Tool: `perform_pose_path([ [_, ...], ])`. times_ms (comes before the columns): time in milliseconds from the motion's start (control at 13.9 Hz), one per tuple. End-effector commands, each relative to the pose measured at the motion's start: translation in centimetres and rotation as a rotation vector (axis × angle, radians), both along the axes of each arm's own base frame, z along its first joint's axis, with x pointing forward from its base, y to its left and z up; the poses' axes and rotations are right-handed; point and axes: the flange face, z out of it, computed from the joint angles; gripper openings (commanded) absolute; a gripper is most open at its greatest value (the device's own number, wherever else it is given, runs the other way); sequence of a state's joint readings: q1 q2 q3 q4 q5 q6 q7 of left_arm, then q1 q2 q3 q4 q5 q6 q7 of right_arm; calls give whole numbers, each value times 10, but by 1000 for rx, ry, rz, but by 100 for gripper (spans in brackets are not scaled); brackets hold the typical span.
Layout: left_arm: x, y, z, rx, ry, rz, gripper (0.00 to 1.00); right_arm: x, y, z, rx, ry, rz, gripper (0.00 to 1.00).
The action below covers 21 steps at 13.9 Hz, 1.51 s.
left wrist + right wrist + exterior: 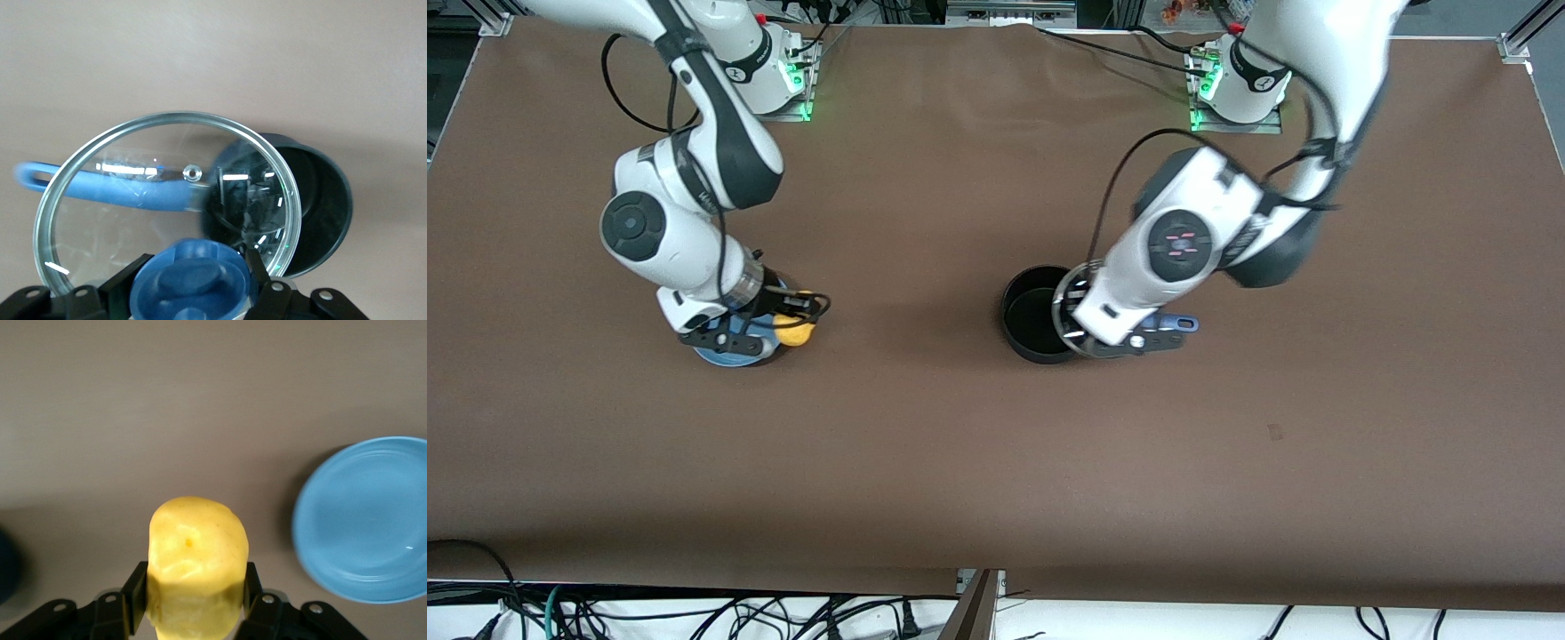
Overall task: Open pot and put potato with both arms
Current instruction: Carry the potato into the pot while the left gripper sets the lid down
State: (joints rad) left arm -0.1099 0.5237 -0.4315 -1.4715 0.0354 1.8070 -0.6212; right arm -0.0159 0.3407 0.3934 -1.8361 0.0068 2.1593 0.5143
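Front view: left tool (1138, 342) holds lid (1069, 311) beside pot's (1030, 313) rim.

In the front view the left arm (1183, 249) covers part of the pot (1032, 316) and its blue handle (1174, 323), while the right arm (685, 240) hides most of the light-blue plate (725, 357).

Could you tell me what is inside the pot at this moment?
Nothing shows in the pot: its visible interior is bare black. The lid, held by the left gripper, covers part of the opening. The potato sits in the right gripper.
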Motion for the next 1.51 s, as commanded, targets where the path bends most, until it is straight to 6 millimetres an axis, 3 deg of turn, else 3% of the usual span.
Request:
perform_pose_path([
  [0,10,79,41,-46,14,-106,0,-1,83,8,53,6,-46,33],
  [72,14,104,48,-48,21,-135,0,-4,122,10,68,7,-72,33],
  [216,28,167,47,-71,22,-194,0,-9,175,6,86,14,-122,33],
  [431,43,254,26,-129,15,-299,0,-24,247,-11,91,1,-103,33],
  [647,40,290,-3,-113,34,-315,0,-37,304,-33,148,-39,-105,33],
  [863,31,328,-58,-130,9,-339,0,-57,340,-60,215,-85,-81,33],
  [1150,30,359,-124,-187,-6,-355,0,-67,348,-93,196,-69,-70,37],
  [1294,33,369,-150,-199,-30,-334,0,-70,349,-100,174,-82,-44,37],
  [1366,33,373,-156,-204,-26,-326,0,-71,349,-101,168,-85,-38,39],
  [1438,33,370,-159,-207,-21,-326,9,-71,348,-102,167,-81,-42,54],
])
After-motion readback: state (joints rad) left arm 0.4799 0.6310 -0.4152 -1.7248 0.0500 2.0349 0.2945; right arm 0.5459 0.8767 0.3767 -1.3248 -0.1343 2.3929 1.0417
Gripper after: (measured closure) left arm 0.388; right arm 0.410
